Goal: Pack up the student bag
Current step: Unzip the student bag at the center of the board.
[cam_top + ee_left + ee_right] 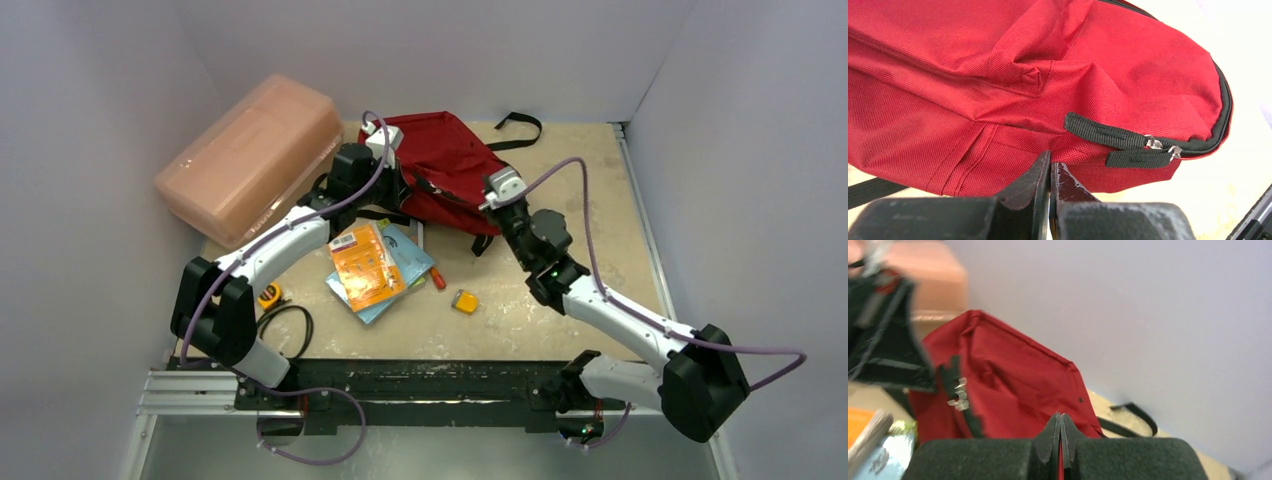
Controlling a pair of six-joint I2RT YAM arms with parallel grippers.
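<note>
The dark red student bag (450, 150) lies at the back middle of the table, its black strap (520, 128) trailing behind. My left gripper (402, 190) is at its left lower edge. In the left wrist view the jaws (1051, 162) are shut with the tips pinched into the bag's fabric (998, 60), left of two black zipper pulls (1128, 147). My right gripper (489, 203) is at the bag's right lower corner. In the right wrist view its jaws (1061, 416) are shut, with red fabric beyond the fingers. The bag (1013, 380) rises in front of them.
A pink translucent box (255, 155) stands at the back left. An orange book (365, 262) lies on a blue booklet (410, 262) mid-table, with a red pen (438, 281), a yellow block (464, 301), a yellow tape measure (268, 295) and a black cable (290, 330).
</note>
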